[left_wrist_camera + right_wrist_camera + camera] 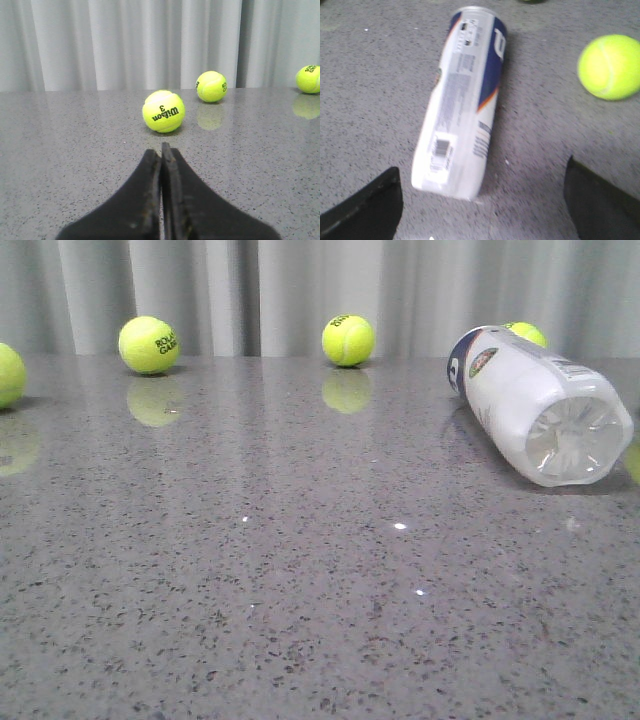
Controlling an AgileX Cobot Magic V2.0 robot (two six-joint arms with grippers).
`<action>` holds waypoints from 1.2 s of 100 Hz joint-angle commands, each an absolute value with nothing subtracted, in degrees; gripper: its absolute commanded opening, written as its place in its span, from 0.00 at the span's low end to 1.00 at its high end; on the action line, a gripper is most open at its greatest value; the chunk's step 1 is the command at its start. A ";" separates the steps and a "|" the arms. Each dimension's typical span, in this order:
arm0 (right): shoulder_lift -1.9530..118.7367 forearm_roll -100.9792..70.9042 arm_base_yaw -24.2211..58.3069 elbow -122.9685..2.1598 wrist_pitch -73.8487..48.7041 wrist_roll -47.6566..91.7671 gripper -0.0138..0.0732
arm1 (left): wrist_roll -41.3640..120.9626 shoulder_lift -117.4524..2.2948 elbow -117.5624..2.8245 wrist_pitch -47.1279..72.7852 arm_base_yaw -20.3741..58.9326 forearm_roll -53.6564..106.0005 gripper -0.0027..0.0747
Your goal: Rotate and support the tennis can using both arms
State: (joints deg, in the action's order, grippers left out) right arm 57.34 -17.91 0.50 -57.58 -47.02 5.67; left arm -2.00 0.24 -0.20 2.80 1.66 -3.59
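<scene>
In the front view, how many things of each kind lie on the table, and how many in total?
Tennis balls: 4
Tennis can: 1
Total: 5, not counting a yellow-green sliver at the right edge, too cropped to identify.

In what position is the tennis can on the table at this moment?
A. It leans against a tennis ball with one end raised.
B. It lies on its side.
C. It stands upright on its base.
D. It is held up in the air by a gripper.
B: the tennis can lies flat on its side on the table, its clear end toward the front camera, and the open right gripper is not touching it.
</scene>
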 commanded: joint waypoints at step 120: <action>93.16 -18.99 9.58 -73.89 -38.66 9.96 0.60 | -2.45 2.48 2.48 -1.87 1.44 -3.16 0.01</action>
